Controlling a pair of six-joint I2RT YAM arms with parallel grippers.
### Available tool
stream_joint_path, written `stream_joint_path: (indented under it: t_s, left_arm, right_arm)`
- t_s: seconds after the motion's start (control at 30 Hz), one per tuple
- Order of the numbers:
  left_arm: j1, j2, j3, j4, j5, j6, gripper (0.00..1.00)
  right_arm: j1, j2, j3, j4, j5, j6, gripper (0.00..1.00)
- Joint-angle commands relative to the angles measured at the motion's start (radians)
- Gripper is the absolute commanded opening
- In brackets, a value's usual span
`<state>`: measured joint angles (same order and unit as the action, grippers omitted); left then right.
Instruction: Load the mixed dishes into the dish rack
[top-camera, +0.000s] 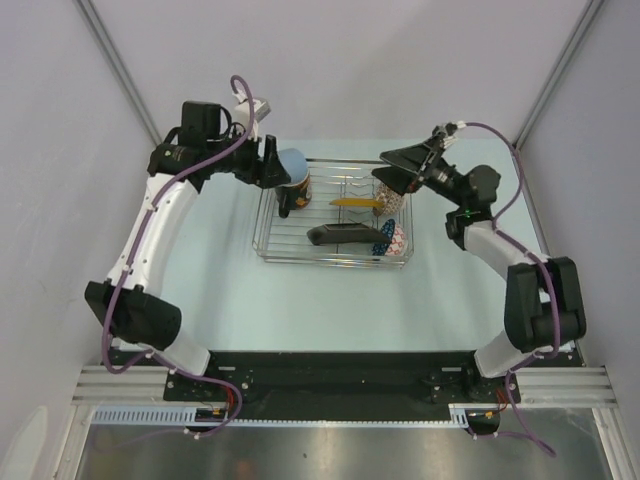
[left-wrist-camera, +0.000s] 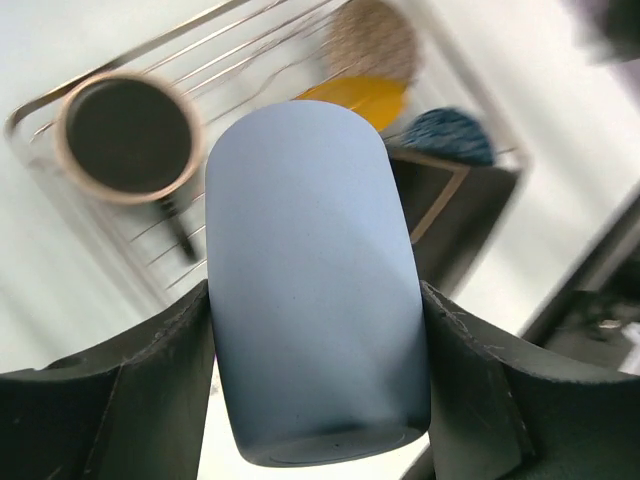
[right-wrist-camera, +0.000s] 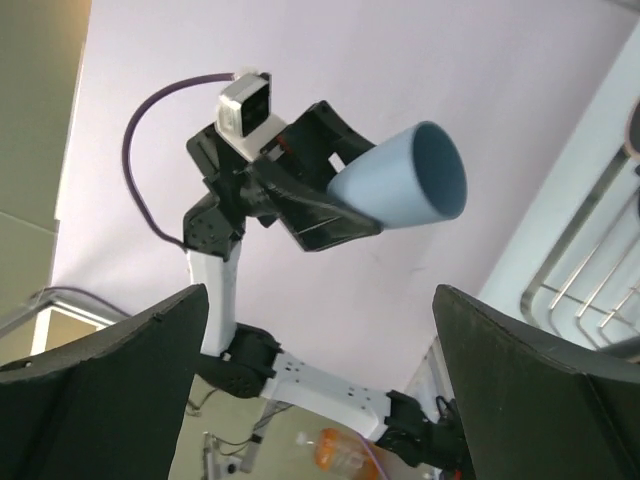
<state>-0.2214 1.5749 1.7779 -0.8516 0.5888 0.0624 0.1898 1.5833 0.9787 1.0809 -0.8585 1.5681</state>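
Note:
My left gripper (top-camera: 277, 168) is shut on the light-blue handleless cup (top-camera: 292, 160), held on its side above the far left corner of the silver wire dish rack (top-camera: 270, 240). In the left wrist view the cup (left-wrist-camera: 315, 290) sits between both fingers (left-wrist-camera: 160, 380). In the rack are the dark mug (top-camera: 297, 192), the dark square plate, the yellow plate (top-camera: 340, 235) on edge, the blue patterned bowl (top-camera: 392, 240) and the pinkish-beige bowl (top-camera: 395, 203). My right gripper (top-camera: 400, 170) is open and empty above the rack's far right corner; its view shows the cup (right-wrist-camera: 400, 185).
The rack stands at the middle back of the pale table (top-camera: 230, 290). Grey walls close in the left, right and back. The right wrist view shows the rack's rim (right-wrist-camera: 590, 270) and an orange bottle (right-wrist-camera: 335, 450) beyond the table.

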Motion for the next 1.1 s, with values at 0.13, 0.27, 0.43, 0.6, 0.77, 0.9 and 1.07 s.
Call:
stream_joint_path:
  t_s: [0.13,0.27,0.43,0.6,0.77,0.9,1.07]
  left_arm:
    - [0.002,0.229,0.132,-0.257,-0.297,0.249,0.0]
    - [-0.007,0.325,0.156,-0.303,-0.322,0.304,0.0]
    - [-0.027,0.395,0.149,-0.374,-0.323,0.369,0.0]
    - [-0.052,0.395,0.092,-0.377,-0.333,0.399,0.0]
    - [-0.079,0.419,0.043,-0.385,-0.354,0.432,0.0]
    - [-0.101,0.433,0.017,-0.38,-0.374,0.447,0.0]
    - [-0.125,0.453,0.003,-0.412,-0.369,0.478,0.0]
  right_arm:
    - [-0.078,-0.33,-0.011,-0.576,-0.045,-0.469,1.0]
    - [-0.095,-0.431,-0.011,-0.781,-0.027,-0.583,1.0]
    - [-0.108,-0.465,-0.009,-0.881,-0.019,-0.649,1.0]
    - [-0.115,-0.462,-0.011,-0.898,-0.016,-0.657,1.0]
    - [-0.115,-0.462,-0.011,-0.912,-0.011,-0.665,1.0]
    - [-0.115,-0.467,-0.011,-0.934,-0.005,-0.683,1.0]
    - [-0.116,-0.465,-0.011,-0.955,-0.001,-0.691,1.0]
